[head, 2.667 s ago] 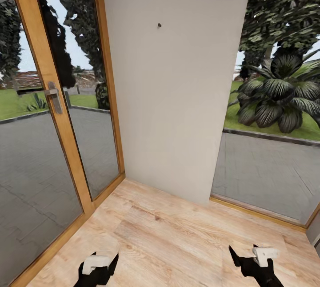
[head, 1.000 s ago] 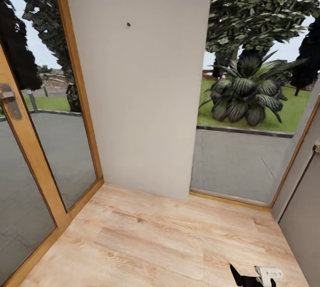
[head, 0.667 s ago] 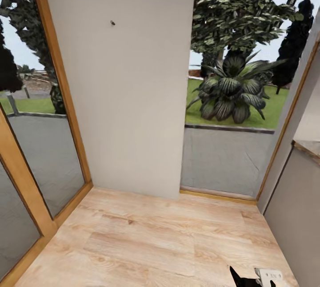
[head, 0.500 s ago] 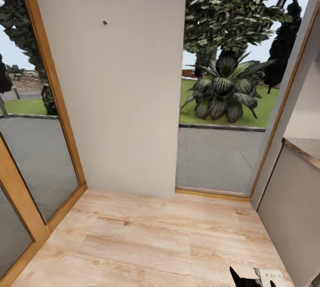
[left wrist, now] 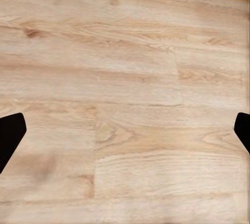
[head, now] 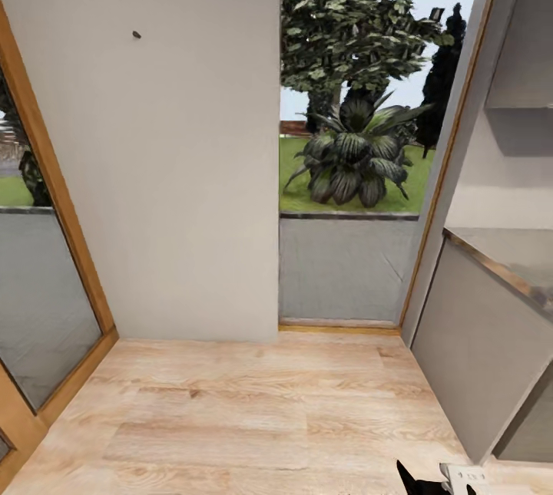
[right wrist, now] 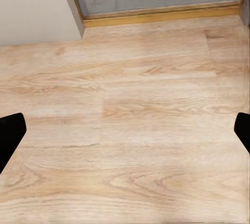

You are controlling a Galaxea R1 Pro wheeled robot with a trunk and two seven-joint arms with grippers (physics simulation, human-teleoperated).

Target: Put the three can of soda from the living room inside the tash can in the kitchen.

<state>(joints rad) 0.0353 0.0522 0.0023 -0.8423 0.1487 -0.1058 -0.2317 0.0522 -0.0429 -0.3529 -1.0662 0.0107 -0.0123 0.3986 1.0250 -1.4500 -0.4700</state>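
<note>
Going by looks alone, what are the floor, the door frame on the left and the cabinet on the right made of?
The floor looks like pale matte wood planks or laminate: grain, knots and plank seams show. The door frame looks like warm orange-brown wood with a smooth finish, around glass. The cabinet has flat matte grey-beige sides with no grain, perhaps painted board; its top looks smooth, material unclear.

Right gripper [head: 436, 481] sits low at the head view's bottom edge, dark fingertips up, white wrist housing beside them. In both wrist views each gripper's two dark fingertips stand wide apart, nothing between: left gripper [left wrist: 125, 130] likewise spread.
</note>
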